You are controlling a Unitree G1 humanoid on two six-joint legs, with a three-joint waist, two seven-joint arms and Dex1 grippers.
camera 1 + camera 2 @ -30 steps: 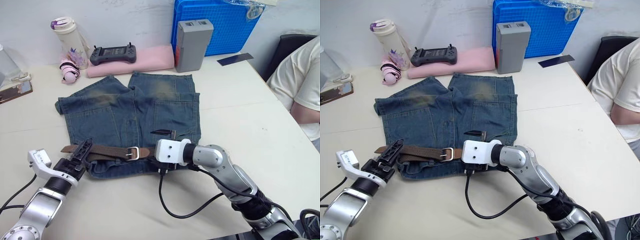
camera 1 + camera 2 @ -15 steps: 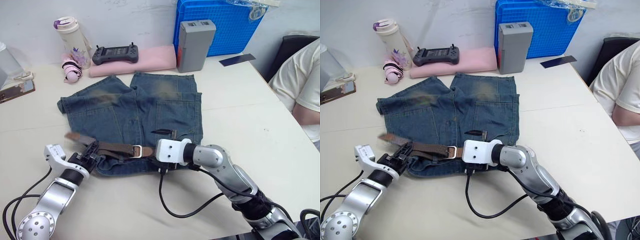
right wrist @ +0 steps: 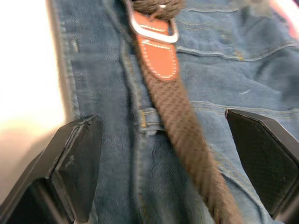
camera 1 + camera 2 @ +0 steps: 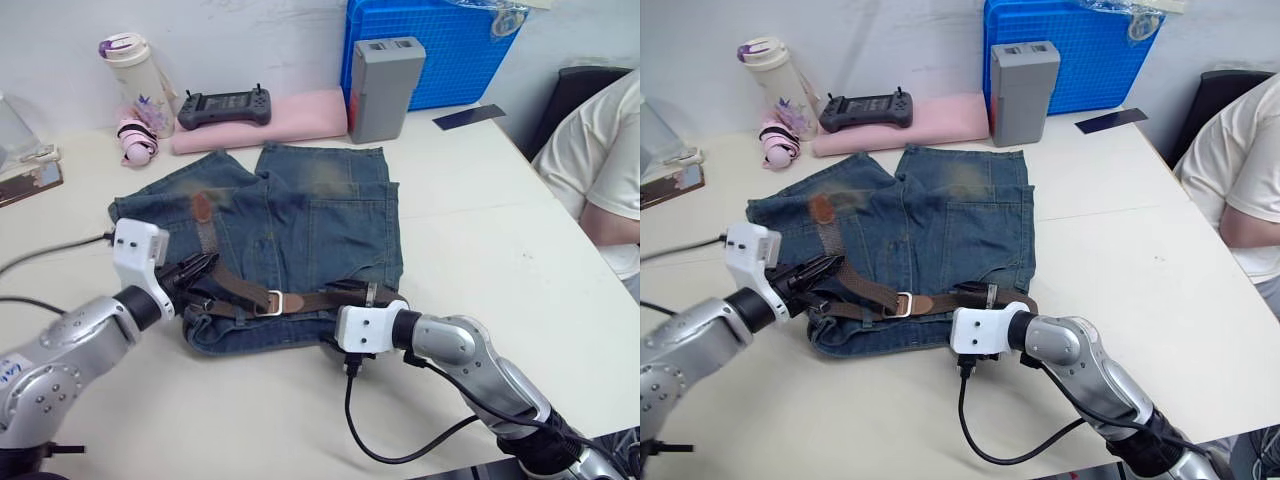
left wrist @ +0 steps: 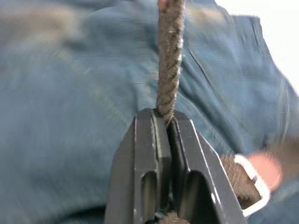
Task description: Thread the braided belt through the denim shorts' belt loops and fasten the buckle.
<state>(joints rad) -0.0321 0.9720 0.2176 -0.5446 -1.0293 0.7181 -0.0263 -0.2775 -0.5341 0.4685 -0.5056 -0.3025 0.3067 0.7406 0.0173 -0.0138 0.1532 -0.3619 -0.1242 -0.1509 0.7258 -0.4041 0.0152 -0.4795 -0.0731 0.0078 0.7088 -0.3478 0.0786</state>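
While the denim shorts [image 4: 290,225] lie flat on the desk [image 4: 500,230], the braided belt [image 4: 315,299] runs along the waistband at the shorts' near edge. The buckle [image 4: 268,303] sits mid-waistband, on the denim. From there the belt's free end bends up over the left leg of the shorts, ending in a brown tip [image 4: 202,207].

The left end effector [image 4: 200,272] has its fingers pressed together on the belt, beside the buckle. The right end effector [image 4: 368,296] rests at the waistband's right portion; its fingers [image 3: 77,158] are spread wide on either side of the belt, not touching it.

A pink cloth [image 4: 265,120] and a blue crate [image 4: 430,50] sit behind the shorts.
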